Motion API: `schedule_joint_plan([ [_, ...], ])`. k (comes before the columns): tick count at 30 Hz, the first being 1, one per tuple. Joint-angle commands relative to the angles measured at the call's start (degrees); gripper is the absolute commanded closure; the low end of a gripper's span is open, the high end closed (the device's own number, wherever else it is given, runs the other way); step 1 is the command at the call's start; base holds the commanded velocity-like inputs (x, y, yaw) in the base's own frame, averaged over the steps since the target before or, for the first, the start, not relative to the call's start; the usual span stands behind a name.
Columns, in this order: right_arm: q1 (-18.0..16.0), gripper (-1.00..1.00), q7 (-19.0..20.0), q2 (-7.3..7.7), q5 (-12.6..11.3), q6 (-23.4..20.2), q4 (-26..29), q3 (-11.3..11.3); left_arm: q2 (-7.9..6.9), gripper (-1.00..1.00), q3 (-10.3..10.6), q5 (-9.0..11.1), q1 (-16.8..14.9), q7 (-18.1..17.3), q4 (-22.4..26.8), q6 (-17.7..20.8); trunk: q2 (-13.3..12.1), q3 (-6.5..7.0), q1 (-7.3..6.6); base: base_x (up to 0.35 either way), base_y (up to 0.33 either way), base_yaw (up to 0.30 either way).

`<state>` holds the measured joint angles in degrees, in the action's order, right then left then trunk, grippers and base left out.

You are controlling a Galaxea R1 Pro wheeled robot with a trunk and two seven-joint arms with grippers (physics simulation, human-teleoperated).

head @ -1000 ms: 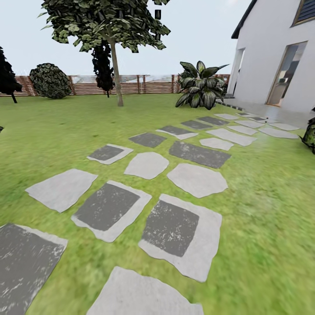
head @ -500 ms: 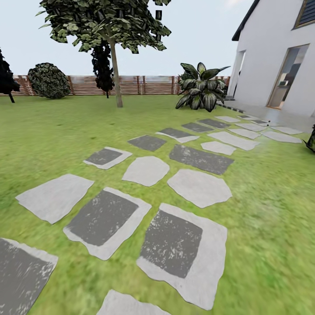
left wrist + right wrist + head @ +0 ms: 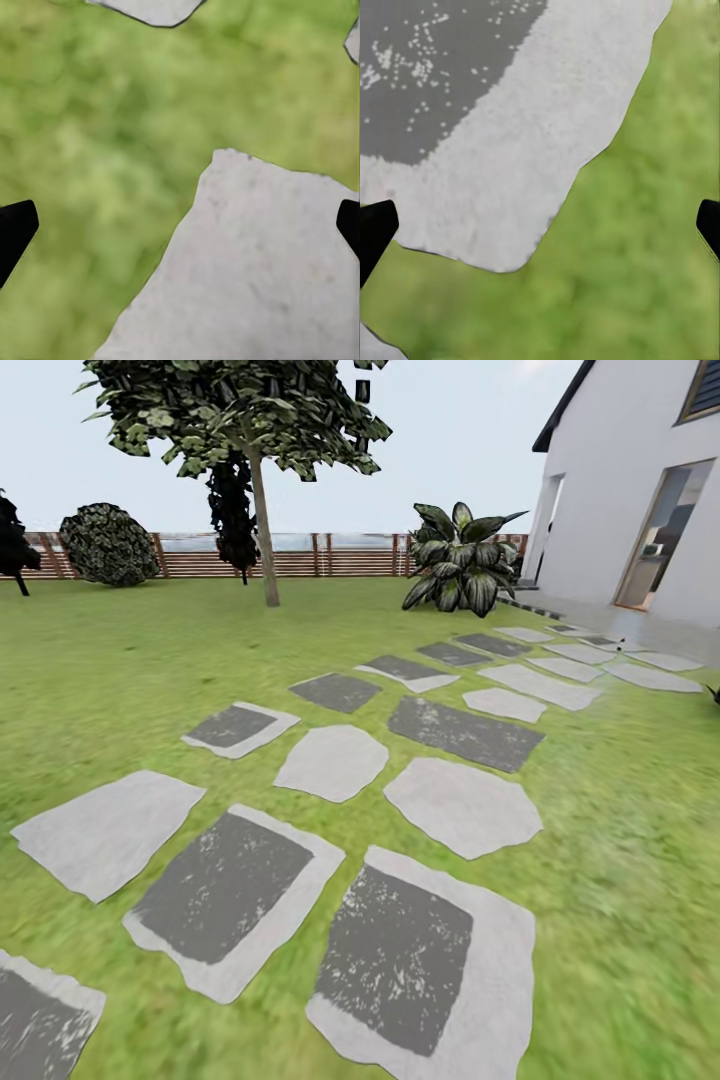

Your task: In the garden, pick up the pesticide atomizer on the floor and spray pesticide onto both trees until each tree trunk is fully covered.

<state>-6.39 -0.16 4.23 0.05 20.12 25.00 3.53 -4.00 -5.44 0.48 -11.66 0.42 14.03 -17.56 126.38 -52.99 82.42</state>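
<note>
I'm crossing the stepping stones (image 3: 455, 805) toward 1 tree (image 3: 263, 510); left gripper (image 3: 180, 225) and right gripper (image 3: 540, 225) hang spread wide, empty, ready for the atomizer.

left end effector (image 3: 180, 225): fingers spread wide, empty | right end effector (image 3: 540, 225): fingers spread wide, empty

Blurry, matt green grass floor (image 3: 120, 660) set with rough grey stone paving slabs (image 3: 330, 760), some darker and speckled. A brown slatted wooden fence (image 3: 300, 555). A smooth white house wall (image 3: 610, 480). A tree trunk (image 3: 264, 530) with mottled grey-brown bark.
</note>
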Motion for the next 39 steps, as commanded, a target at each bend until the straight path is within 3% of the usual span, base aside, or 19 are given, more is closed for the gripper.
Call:
schedule_joint_plan([
  [1,0.0,-1.00,0.0,-0.01,0.0,0.2,0.0,0.1,0.00,-1.00,-0.1,0.0,0.0,0.0,-0.1,-0.2,0.0,-0.05,0.02,0.339,0.000,0.000],
  [18,0.0,-1.00,0.0,-0.01,0.0,0.2,0.0,0.1,-0.01,-1.00,-0.1,0.0,0.0,0.0,-0.1,-0.2,0.0,-0.05,0.02,0.339,0.000,-0.082],
  [39,0.0,-1.00,0.0,-0.01,0.0,0.2,0.0,0.1,-0.01,-1.00,-0.1,0.0,0.0,0.0,-0.1,-0.2,0.0,-0.05,0.02,0.339,0.000,-0.002],
])
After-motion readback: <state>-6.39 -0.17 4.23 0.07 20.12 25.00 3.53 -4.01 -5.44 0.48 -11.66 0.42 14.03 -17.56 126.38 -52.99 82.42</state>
